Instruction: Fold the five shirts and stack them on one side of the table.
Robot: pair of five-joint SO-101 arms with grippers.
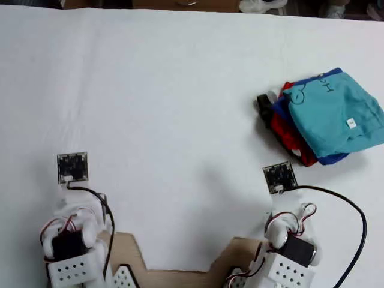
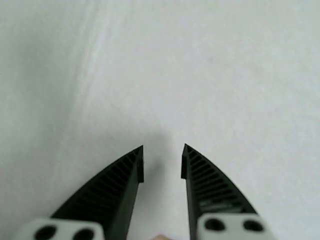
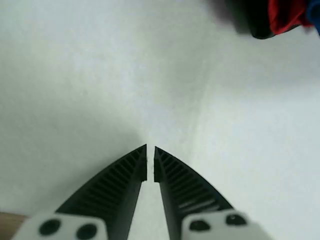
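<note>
"Well, how do the jaws stand?"

"The left jaws are parted a little and the right jaws nearly touch at the tips, both above the white tabletop [image 1: 150, 90]."

"And the shirts?"

"Folded in one stack [image 1: 321, 120] at the right of the high view. The teal shirt [image 1: 339, 111] is on top with blue, red and black edges beneath, just beyond the right arm [image 1: 291, 249]."

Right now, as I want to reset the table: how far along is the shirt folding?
Done: folded shirts lie stacked at one side of the table, a teal shirt on top, blue, red and black edges beneath. In hand: nothing; the left claw and right claw hang empty over the table. Left: apparently nothing, though only four colours are countable.
</note>
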